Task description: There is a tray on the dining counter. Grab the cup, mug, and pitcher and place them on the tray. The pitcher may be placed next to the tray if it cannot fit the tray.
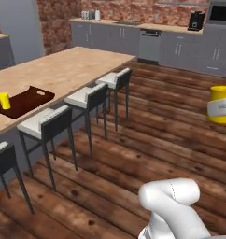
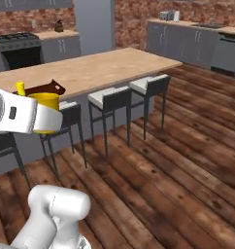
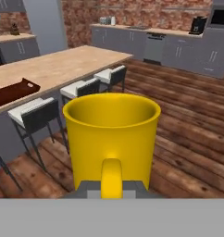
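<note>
In front of the hand camera the mug [image 3: 111, 139] sits upright, its handle turned toward the lens; the gripper [image 3: 111, 187] is closed on that handle, with the tips almost hidden under it. The mug hangs in the air over the wood floor [image 1: 171, 140], well apart from the counter [image 1: 54, 70]; a grip on a thin loop can let the mug swing or slip when the base drives. Next come the stools [image 1: 82, 100] along the counter edge; a low approach may knock the mug against a backrest. Farther, the tray [image 1: 26, 100] lies on the counter with the cup [image 1: 4, 100] standing at one end; a careless placing beside it can tip the cup.
</note>
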